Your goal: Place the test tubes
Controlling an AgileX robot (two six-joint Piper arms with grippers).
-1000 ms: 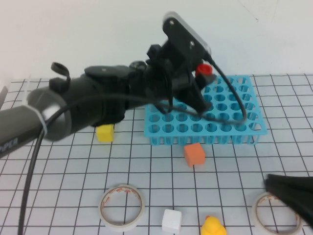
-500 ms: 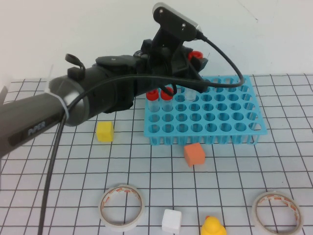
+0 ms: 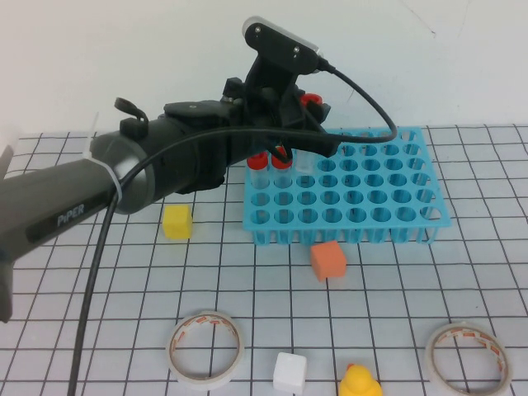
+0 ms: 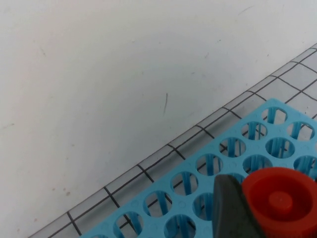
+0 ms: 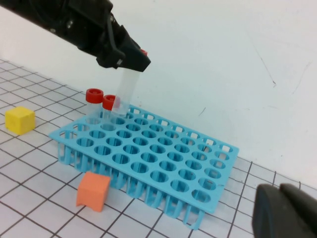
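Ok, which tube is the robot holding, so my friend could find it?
Find the blue rack; the shut right pincer sits away from it. At the rack's far left corner three red-capped tubes line up. Yours is the held tube, gripped by the left pincer, tilted and sticking up higher than the two standing tubes beside it.

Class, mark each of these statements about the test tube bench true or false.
1. The left gripper holds a red-capped test tube at the blue rack. True.
2. Four capped tubes stand in the rack. False: two standing tubes do.
3. The orange cube lies on the robot's side of the rack. True.
4. The right gripper grips the yellow cube. False: it is shut, apart from that cube.
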